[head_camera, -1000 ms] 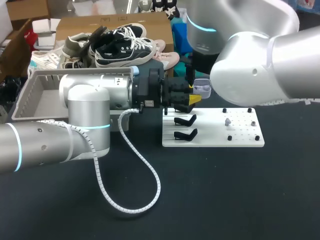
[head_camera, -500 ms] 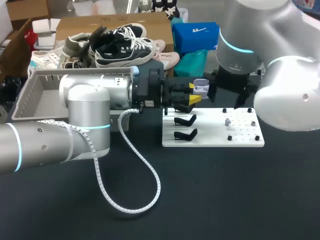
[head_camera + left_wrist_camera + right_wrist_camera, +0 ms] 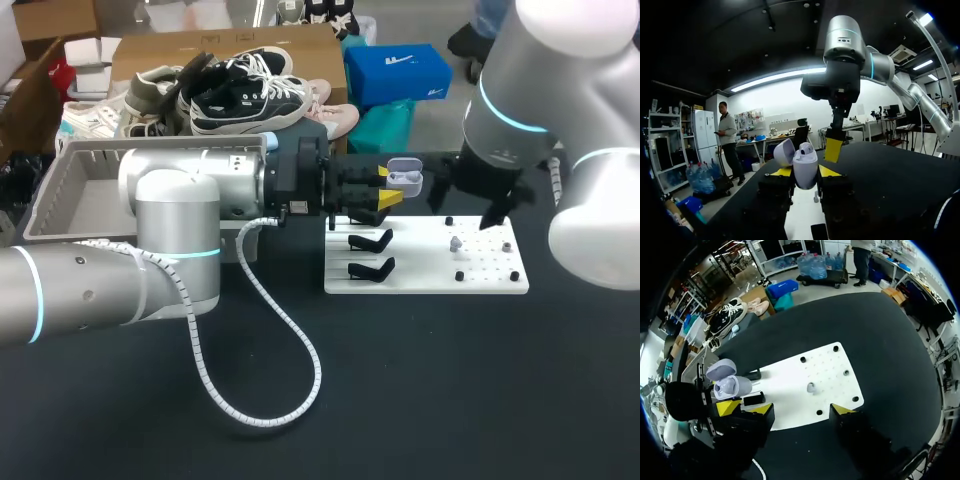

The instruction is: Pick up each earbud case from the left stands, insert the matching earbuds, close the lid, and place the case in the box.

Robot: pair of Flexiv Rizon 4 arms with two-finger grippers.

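A lavender earbud case with its lid up is held sideways above the far edge of the white board, my left gripper shut on it. In the left wrist view the case sits between the yellow-tipped fingers, one earbud showing in it. My right gripper hangs open over the board's right half, to the right of the case. Below my right gripper, a loose earbud stands on the board; the case is off to its side.
Three empty black stands are on the board's left part, and small black pegs on its right part. The grey box stands at the far left behind my left arm. A white cable loops over the dark tabletop.
My right arm has pulled away from the case and swung right, and it now hangs over the pegged part of the board. My left arm and the case have not moved.
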